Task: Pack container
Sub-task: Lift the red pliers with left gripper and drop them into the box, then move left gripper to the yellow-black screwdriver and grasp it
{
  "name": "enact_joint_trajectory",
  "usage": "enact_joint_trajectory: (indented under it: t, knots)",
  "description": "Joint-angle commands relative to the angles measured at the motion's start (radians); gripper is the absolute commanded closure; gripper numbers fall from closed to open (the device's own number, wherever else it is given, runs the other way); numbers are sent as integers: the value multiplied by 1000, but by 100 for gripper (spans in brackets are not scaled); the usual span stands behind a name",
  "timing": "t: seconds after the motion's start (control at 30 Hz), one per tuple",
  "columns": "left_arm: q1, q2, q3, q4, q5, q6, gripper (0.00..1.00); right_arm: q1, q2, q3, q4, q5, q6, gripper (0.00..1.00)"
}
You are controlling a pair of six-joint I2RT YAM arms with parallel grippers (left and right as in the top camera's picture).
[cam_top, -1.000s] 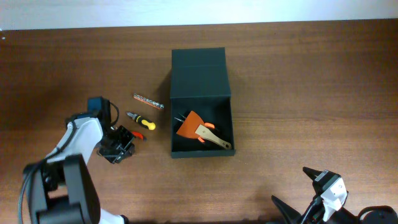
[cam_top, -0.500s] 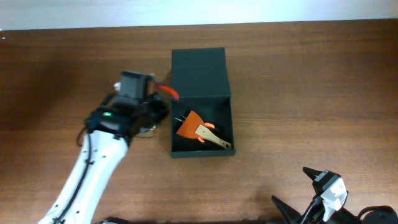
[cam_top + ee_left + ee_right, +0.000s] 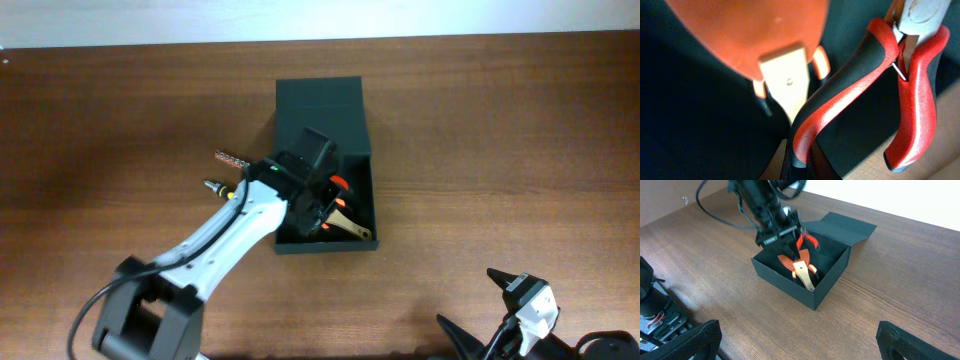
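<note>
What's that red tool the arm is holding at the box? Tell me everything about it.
A pair of pliers: curved red handles with black, rubbery-looking outer panels, a grey metal head, a thin wire spring between. The left gripper holds it by one handle, hanging over the open container, above an orange scraper; contact with that is unclear.

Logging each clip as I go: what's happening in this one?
The left gripper holds red pliers inside the open box, just above an orange scraper already lying there. Whether the pliers touch the bottom is unclear. A screwdriver and a bit strip lie on the table left of the box. The right gripper sits open near the table's front edge, holding nothing.
</note>
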Motion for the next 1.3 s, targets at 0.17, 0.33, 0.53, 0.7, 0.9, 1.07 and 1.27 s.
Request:
enact_joint_trajectory:
  t: [0.17,0.33,0.53,0.7,0.9,1.07,1.27]
  knots:
    - [-15,67,11,5,86,-104,97,3,-6,-3,3,-6,2,1]
    - [-15,70,11,5,84,-104,91,3,-6,-3,3,-6,2,1]
    - [-15,70,11,5,69,-103,64,3,-6,-3,3,-6,2,1]
    - [-15,26,11,5,6,-92,64,3,-6,-3,3,-6,2,1]
    - [17,-191,11,-1,-219,130,35,3,-6,-3,3,-6,2,1]
    - [166,-424,16,-105,-323,449,1,3,-6,-3,3,-6,2,1]
    - [408,-433,163,-455,-327,591,1,3,-6,-3,3,-6,2,1]
